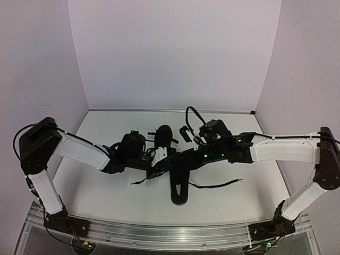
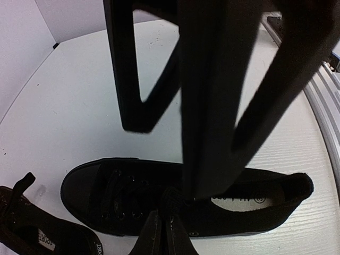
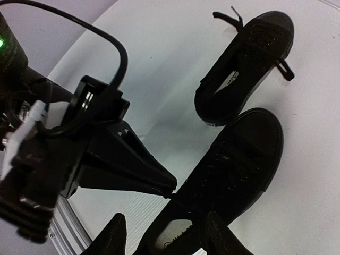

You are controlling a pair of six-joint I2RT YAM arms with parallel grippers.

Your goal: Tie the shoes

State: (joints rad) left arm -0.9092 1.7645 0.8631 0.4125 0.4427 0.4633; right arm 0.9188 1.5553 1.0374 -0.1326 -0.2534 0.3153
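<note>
Early in the tie, judging by the loose ends, with no bow visible on the near shoe (image 1: 179, 187), lying lengthwise on the white surface (image 1: 106, 196) between the two arms, heel opening toward the near edge, one thin lace (image 1: 139, 181) trailing out to the left and another (image 1: 219, 184) to the right. Pressed together, the left tool (image 2: 204, 183), right over the lacing and close to the tongue (a strand in the pinch or not: impossible to tell against all that black). Spread, the right tool (image 3: 166, 236), fingers (image 3: 218, 236) apart on either side of the heel end, not visibly gripping anything. Next, probably: catch one free end in each tool and cross them, calling for a fine pinch on limp, thin, slippery-looking cord. Just beyond, the second shoe (image 1: 163, 136), near the first and apart from both tools. Matte black canvas-like uppers, rounded smooth toe caps, a pale printed insole inside the near one — and a smooth, hard surface underneath.
</note>
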